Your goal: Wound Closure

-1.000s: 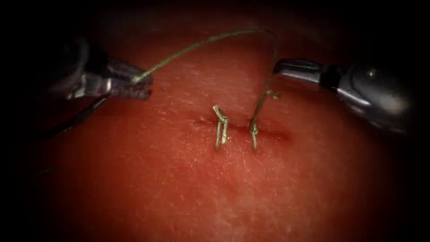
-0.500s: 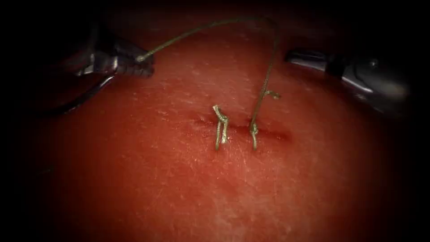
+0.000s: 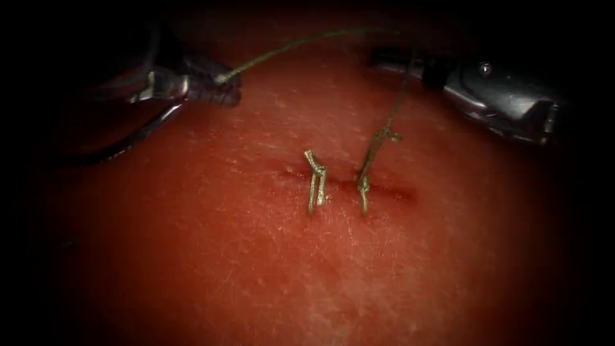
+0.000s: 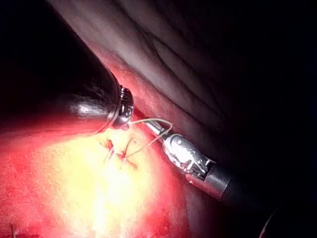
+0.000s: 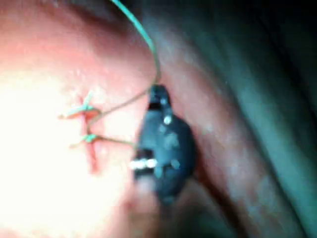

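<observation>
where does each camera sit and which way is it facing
Endoscope view: above and in front of the tissue, facing the cut and its two stitches; the left pincer, shut on the thread, enters from the left, the right pincer from the right.
Left wrist view: near the left arm's wrist, looking along its dark shaft at the cut; the right pincer shows too.
Right wrist view: near the right arm's wrist, looking along its shaft at its own pincer beside the thread.
All three share the stitched cut and the thread.
</observation>
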Tool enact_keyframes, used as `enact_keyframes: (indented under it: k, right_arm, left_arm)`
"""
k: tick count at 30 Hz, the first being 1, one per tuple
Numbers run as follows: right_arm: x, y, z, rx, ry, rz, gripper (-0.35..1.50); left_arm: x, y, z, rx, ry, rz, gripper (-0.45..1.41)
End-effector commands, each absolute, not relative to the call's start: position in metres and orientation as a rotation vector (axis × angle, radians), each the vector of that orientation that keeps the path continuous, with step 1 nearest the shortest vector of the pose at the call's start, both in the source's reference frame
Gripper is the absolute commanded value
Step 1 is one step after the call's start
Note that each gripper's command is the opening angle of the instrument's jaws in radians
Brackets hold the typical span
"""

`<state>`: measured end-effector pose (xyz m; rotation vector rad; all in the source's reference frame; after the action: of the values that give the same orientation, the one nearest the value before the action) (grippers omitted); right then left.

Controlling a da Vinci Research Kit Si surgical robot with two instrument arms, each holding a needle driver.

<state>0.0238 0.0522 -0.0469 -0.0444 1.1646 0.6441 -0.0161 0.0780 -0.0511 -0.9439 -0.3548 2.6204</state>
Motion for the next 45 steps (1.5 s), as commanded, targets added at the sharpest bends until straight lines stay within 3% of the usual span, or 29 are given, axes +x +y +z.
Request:
enact_keyframes:
  k: [1, 18, 44, 45]
  right_arm:
    - [0.0251, 0.052, -0.046, -0.037, 1.179, 0.630, -0.35]
    - [0.0256, 0.051, -0.049, -0.035, 1.310, 0.629, -0.35]
    - [0.0258, 0.050, -0.051, -0.058, 1.342, 0.658, -0.35]
    - [0.0258, 0.050, -0.051, -0.079, 1.332, 0.702, -0.03]
  left_arm:
    - [-0.0165, 0.078, -0.050, -0.944, -0.352, 2.621, -0.35]
    - [-0.0233, 0.077, -0.038, -0.898, -0.385, 2.636, -0.35]
    - [-0.0255, 0.078, -0.037, -0.898, -0.376, 2.625, -0.35]
    - [-0.0254, 0.078, -0.037, -0.899, -0.377, 2.626, -0.35]
